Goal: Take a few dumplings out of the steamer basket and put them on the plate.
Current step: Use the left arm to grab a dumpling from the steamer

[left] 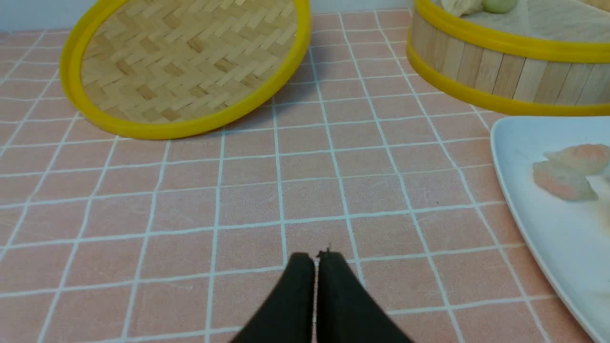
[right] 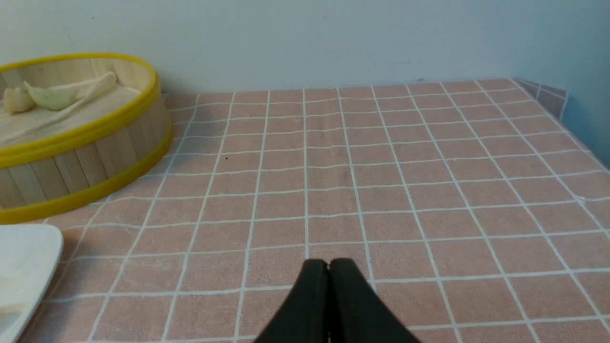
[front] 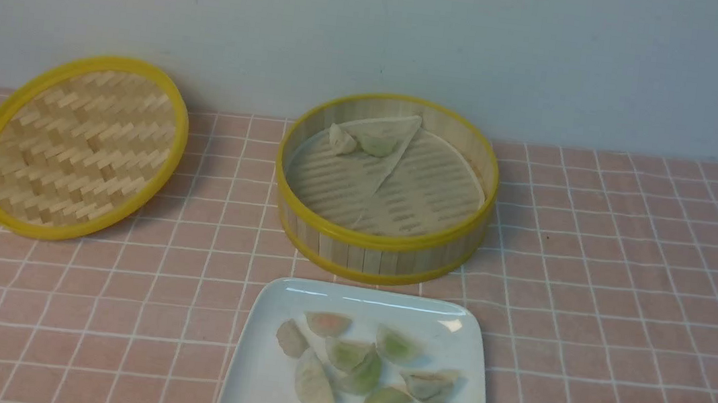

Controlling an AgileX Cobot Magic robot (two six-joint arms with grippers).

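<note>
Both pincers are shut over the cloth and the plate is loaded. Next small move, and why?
Probably a further pick: I'd set off with the left arm and open its pincer. Many dumplings already lie on the plate, but two still sit in the steamer basket. The left pincer and right pincer are shut, empty, over bare tablecloth.

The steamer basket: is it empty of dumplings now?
No, two dumplings lie inside the steamer basket, near its far wall.

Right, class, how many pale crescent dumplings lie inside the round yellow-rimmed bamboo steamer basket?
2: whitish dumpling and greenish dumpling, side by side on the pale folded liner by the far wall.
</note>
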